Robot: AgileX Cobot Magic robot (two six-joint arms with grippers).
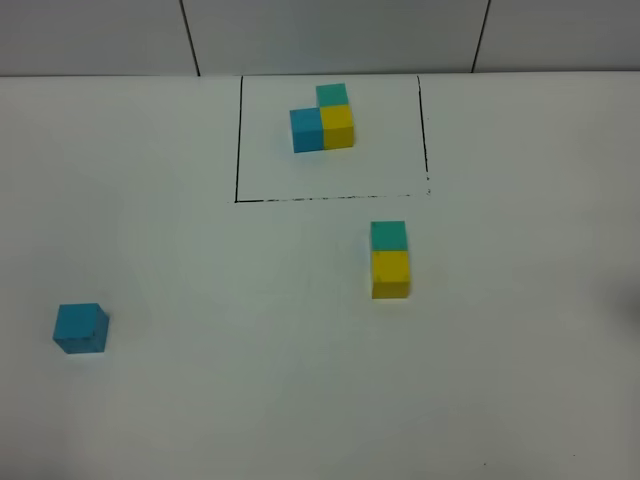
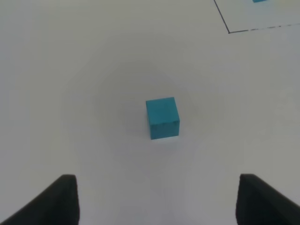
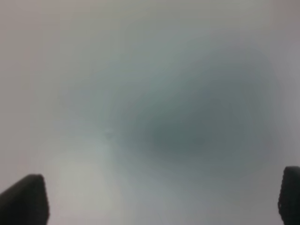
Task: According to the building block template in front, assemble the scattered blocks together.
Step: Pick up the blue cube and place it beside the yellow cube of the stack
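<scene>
The template (image 1: 324,121), a joined blue, yellow and teal cluster, sits inside a black drawn rectangle (image 1: 237,150) at the back of the white table. A loose teal cube (image 1: 388,236) touches a loose yellow cube (image 1: 390,274) at mid right. The loose sky-blue cube (image 1: 80,328) lies alone at the far left. It also shows in the left wrist view (image 2: 162,117), ahead of my open left gripper (image 2: 157,201), well apart from it. My right gripper (image 3: 159,199) is open over bare blurred table. Neither gripper shows in the exterior high view.
The white table (image 1: 220,380) fills the view. A tiled wall with dark seams (image 1: 190,40) runs behind its back edge. A corner of the black rectangle (image 2: 228,32) shows in the left wrist view.
</scene>
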